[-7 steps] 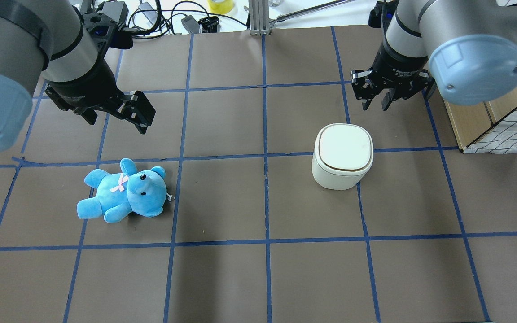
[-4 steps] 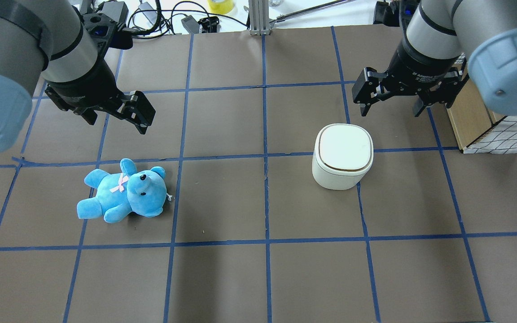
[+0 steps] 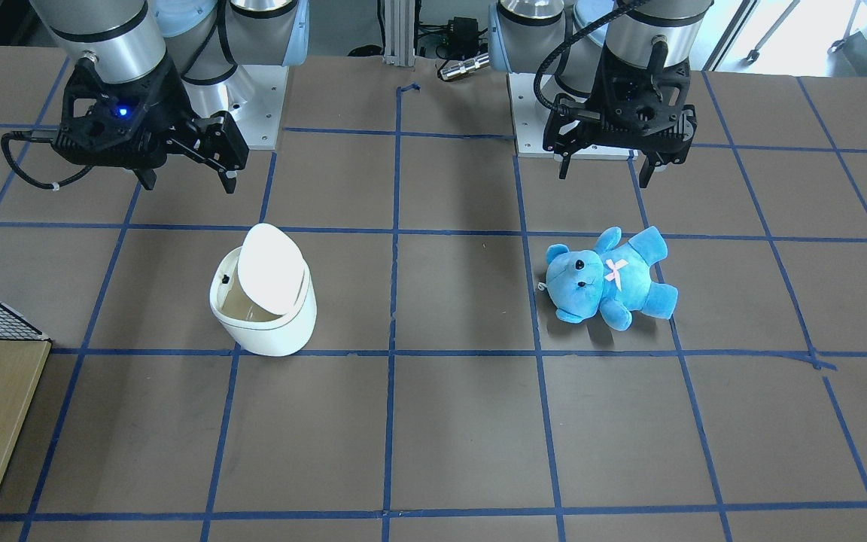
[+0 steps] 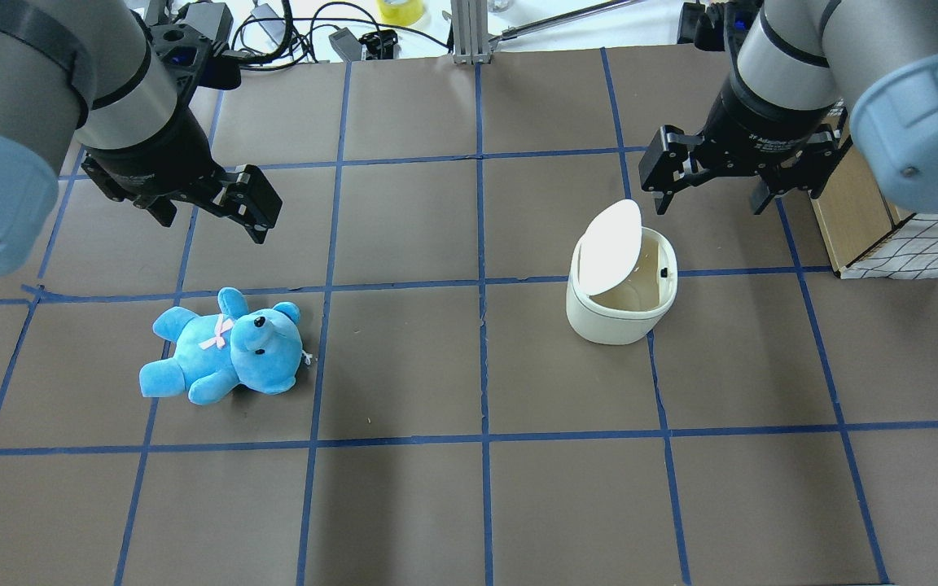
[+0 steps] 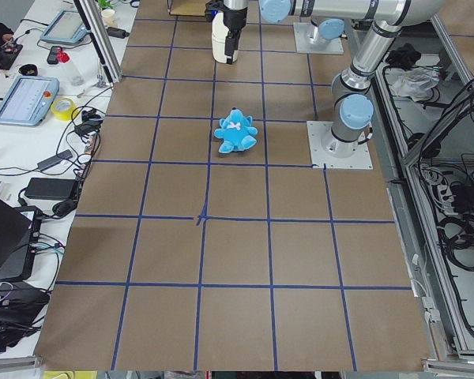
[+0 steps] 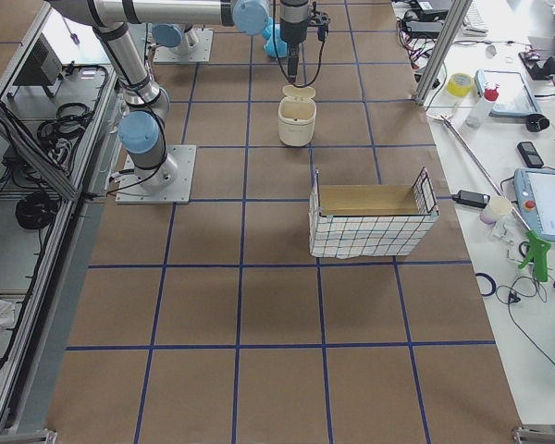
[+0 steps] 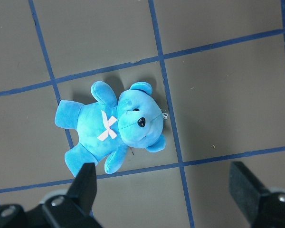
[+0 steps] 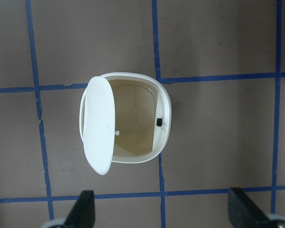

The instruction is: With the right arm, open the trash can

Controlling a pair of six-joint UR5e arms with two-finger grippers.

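The white trash can (image 4: pixel 617 316) stands right of the table's middle with its lid (image 4: pixel 609 247) tipped up on one side, so the beige inside shows. It also shows in the front view (image 3: pixel 264 331), the right wrist view (image 8: pixel 164 110) and the right side view (image 6: pixel 296 120). My right gripper (image 4: pixel 709 203), with a blue light in the front view (image 3: pixel 190 183), hangs open and empty above and just beyond the can, touching nothing. My left gripper (image 4: pixel 212 224) is open and empty above the blue teddy bear (image 4: pixel 225 350).
The blue teddy bear (image 3: pixel 606 282) lies on its back on the table's left half, and shows in the left wrist view (image 7: pixel 111 126). A wire-mesh basket with a wooden floor (image 4: pixel 900 228) stands at the right edge near the right arm. Cables and devices (image 4: pixel 290 32) lie beyond the far edge.
The trash can's lid was flat and shut in both earlier frames and now stands tipped open. The right gripper spread its fingers and shifted right. The left arm and teddy have not moved.
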